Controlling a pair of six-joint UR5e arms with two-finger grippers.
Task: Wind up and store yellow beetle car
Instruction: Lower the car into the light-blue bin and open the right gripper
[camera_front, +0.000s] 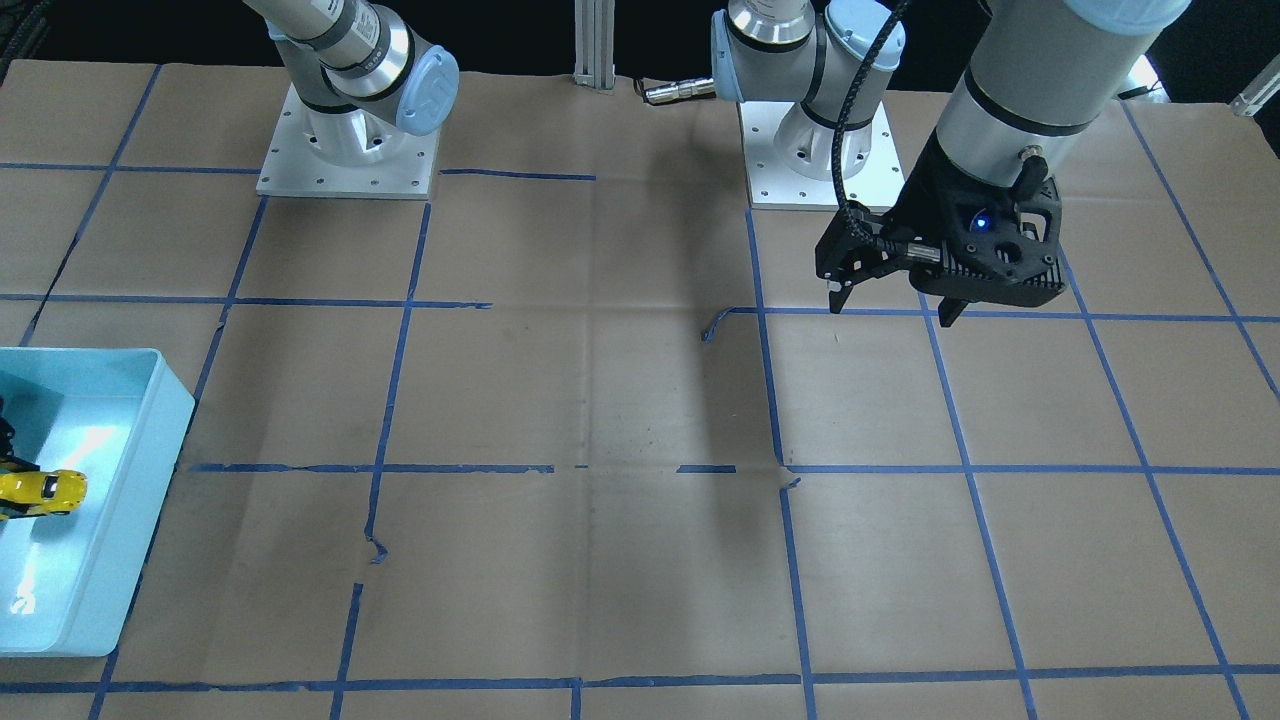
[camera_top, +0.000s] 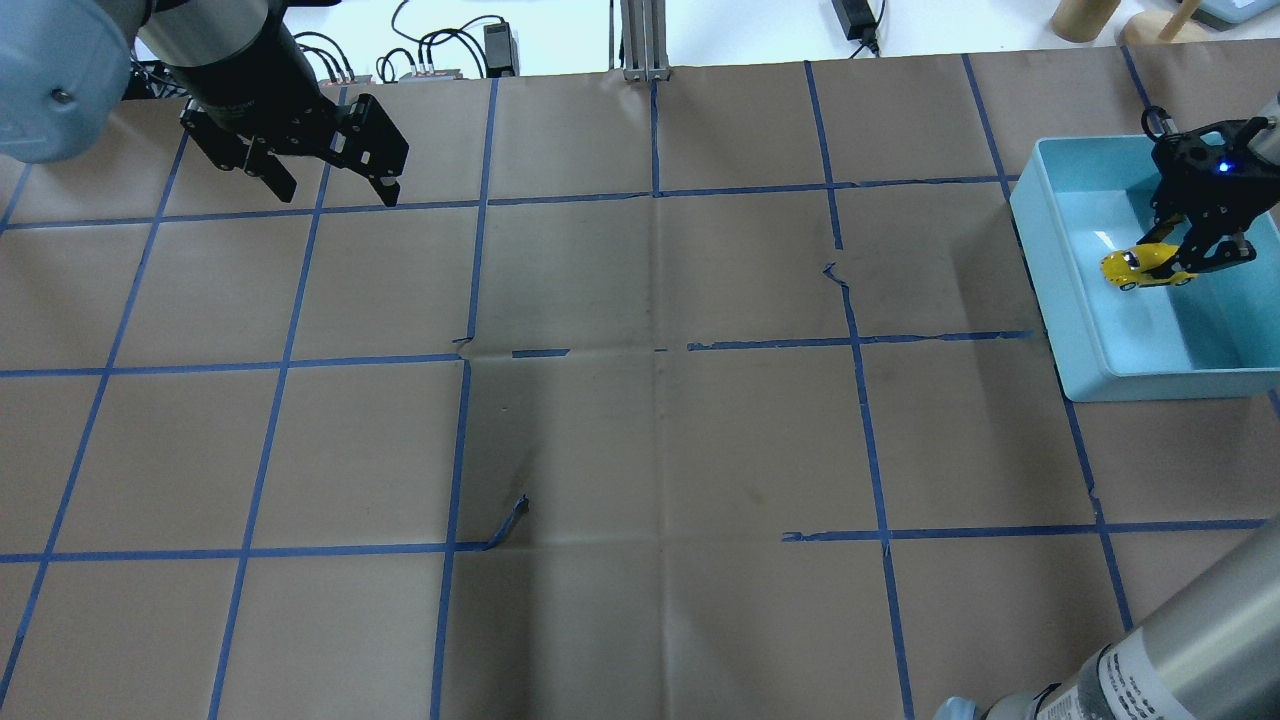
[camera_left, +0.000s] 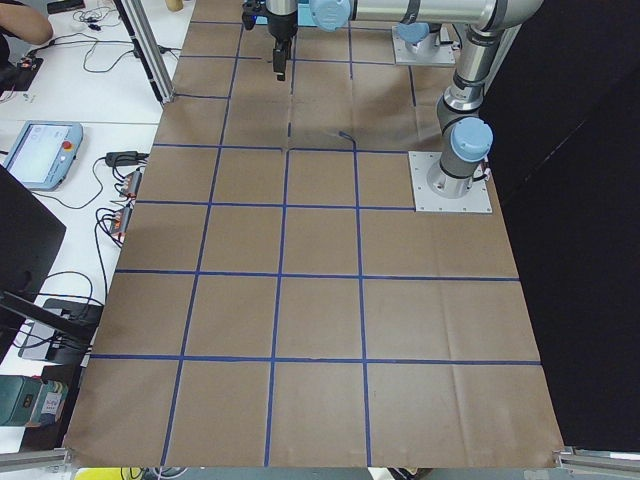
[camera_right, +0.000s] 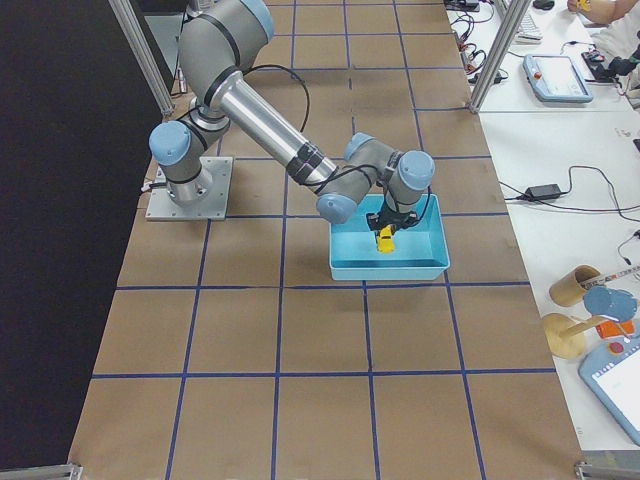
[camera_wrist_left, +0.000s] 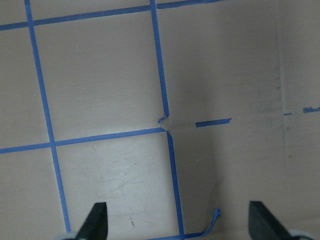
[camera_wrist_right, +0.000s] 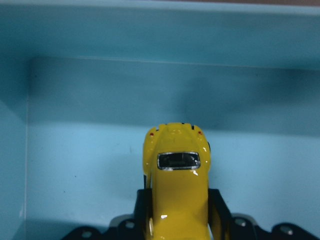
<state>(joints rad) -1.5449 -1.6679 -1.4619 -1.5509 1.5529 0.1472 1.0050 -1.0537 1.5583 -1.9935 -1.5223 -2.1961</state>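
Observation:
The yellow beetle car (camera_top: 1140, 267) is inside the light blue bin (camera_top: 1070, 300) at the table's right end. My right gripper (camera_top: 1195, 255) is shut on the car's sides and holds it low over the bin floor. The right wrist view shows the car (camera_wrist_right: 177, 190) between the black fingers (camera_wrist_right: 220, 210), over the bin floor (camera_wrist_right: 90, 170). The car also shows in the front-facing view (camera_front: 40, 492) and the exterior right view (camera_right: 384, 239). My left gripper (camera_top: 330, 185) is open and empty above the table, right of the middle in the front-facing view (camera_front: 890, 300).
The table is brown paper with a grid of blue tape lines (camera_top: 655, 350). The bin (camera_front: 120, 500) stands at the table's right edge. Both arm bases (camera_front: 345, 150) stand at the robot's side. Cables and a monitor lie beyond the table.

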